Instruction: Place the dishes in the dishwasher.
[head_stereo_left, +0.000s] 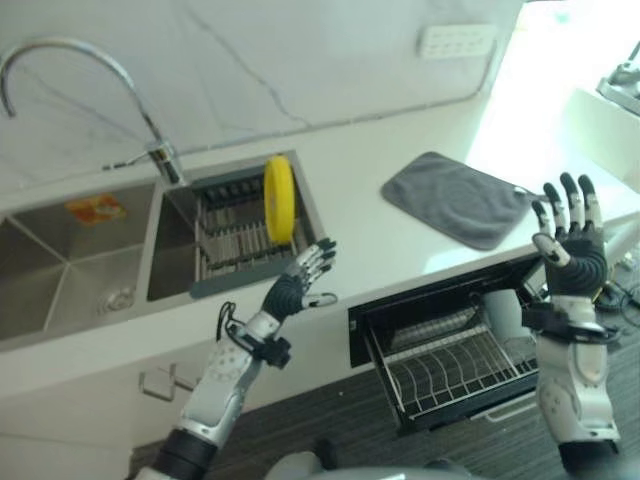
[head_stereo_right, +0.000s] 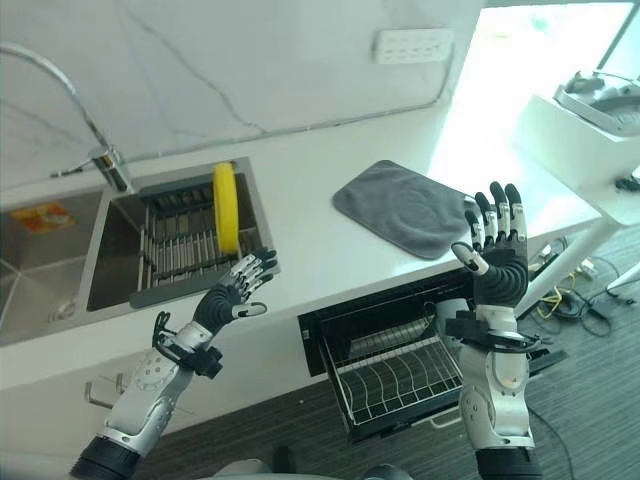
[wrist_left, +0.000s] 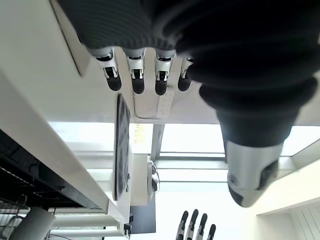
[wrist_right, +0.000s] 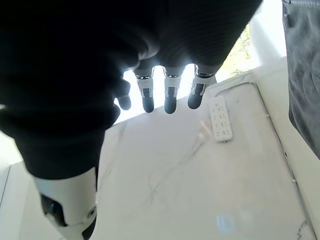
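Note:
A yellow plate (head_stereo_left: 280, 198) stands on edge in the dish rack (head_stereo_left: 235, 245) set in the right sink basin. My left hand (head_stereo_left: 298, 283) is open, hovering just in front of the counter edge below the plate, apart from it, holding nothing. My right hand (head_stereo_left: 568, 250) is raised with straight fingers, open and empty, above the pulled-out dishwasher rack (head_stereo_left: 455, 365). The dishwasher drawer (head_stereo_right: 395, 365) under the counter stands open, with a wire rack and a pale cup-like item at its back right.
A grey drying mat (head_stereo_left: 455, 197) lies on the white counter (head_stereo_left: 360, 235) right of the sink. A curved tap (head_stereo_left: 75, 60) rises behind the divider between the basins. A wall socket strip (head_stereo_left: 455, 40) sits on the marble backsplash. A white table (head_stereo_right: 590, 110) stands at right.

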